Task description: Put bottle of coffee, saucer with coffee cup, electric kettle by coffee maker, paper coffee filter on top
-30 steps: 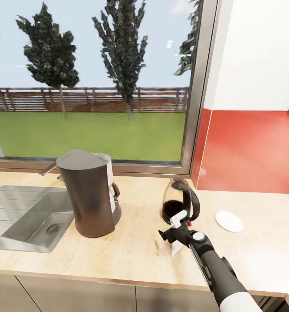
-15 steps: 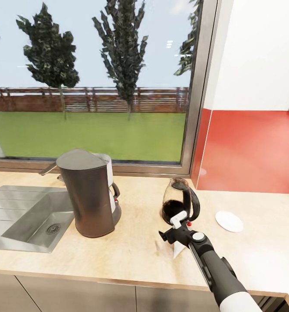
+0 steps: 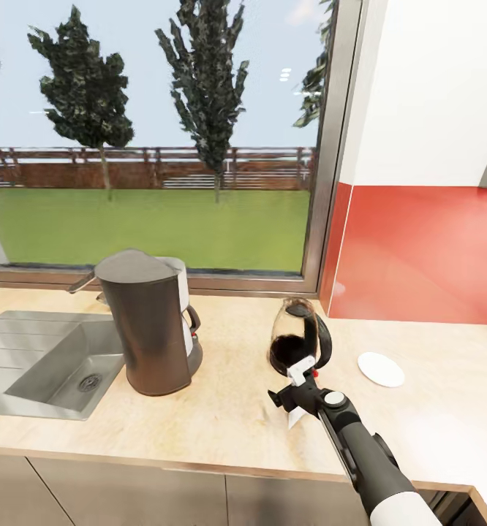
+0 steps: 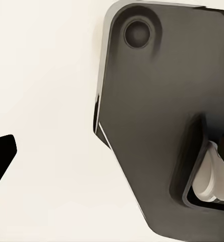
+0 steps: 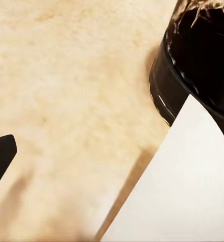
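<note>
The tall dark grey coffee maker (image 3: 152,329) stands on the light wood countertop (image 3: 214,431) beside the sink. To its right is the glass electric kettle (image 3: 298,342) with its black handle, and its dark base (image 5: 192,65) looms close in the right wrist view. The white saucer (image 3: 381,369) lies further right, with nothing on it. My right gripper (image 3: 295,394) hovers just in front of the kettle, open beside a white paper coffee filter (image 3: 296,418), whose flat face (image 5: 177,196) sits close to the camera. One dark fingertip (image 4: 1,156) of my left gripper shows beside a dark grey panel.
A steel sink (image 3: 46,365) with a drain is set into the counter at the left. A large window runs along the back wall, and a red backsplash (image 3: 419,248) covers the corner at the right. The counter's front edge is close below my arm.
The head view has shifted slightly, so everything sits a little differently in the picture. My right gripper stays in front of the kettle with the filter beside it.
</note>
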Controlling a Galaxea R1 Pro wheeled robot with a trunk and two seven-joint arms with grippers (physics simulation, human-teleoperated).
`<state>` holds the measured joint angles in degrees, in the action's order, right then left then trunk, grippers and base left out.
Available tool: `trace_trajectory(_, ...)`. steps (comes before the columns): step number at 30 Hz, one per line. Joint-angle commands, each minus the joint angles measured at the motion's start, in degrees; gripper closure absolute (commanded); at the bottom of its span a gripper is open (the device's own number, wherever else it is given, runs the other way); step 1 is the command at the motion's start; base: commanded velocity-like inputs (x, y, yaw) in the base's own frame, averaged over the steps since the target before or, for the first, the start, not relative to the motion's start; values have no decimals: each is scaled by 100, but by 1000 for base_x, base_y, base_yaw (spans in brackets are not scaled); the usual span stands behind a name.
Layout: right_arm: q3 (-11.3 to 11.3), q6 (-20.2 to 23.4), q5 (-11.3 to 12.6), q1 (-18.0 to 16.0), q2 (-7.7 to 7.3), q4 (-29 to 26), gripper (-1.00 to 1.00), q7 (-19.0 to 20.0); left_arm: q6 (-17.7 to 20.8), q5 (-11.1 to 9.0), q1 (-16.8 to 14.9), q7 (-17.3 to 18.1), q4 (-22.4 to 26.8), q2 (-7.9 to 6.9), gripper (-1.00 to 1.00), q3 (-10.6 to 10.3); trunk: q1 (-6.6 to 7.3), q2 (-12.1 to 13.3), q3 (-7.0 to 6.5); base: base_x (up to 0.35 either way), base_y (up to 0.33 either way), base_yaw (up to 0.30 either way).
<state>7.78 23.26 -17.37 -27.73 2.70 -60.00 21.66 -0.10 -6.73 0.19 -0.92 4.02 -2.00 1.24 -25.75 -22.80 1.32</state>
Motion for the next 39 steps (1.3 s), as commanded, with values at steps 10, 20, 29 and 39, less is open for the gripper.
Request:
trace_trajectory(10, -4, 20, -65, -4, 2, -3, -100, 35, -1, -48, 3, -5, 11, 7, -100, 7, -4, -12, 12, -3, -1, 0)
trace_trajectory(20, 4, 20, -65, -4, 2, 5, -100, 37, -5, -48, 2, -5, 11, -7, -100, 7, -4, -12, 12, -76, -64, 0)
trace_trajectory(29, 6, 20, -65, -4, 2, 6, -100, 36, -5, -48, 3, -5, 11, -15, -100, 7, -4, -12, 12, -14, -10, 0)
trace_trajectory(39, 9, 20, -65, -4, 2, 6, -100, 37, -2, -50, 1, -5, 11, -11, -100, 7, -4, -12, 12, 0, 0, 0)
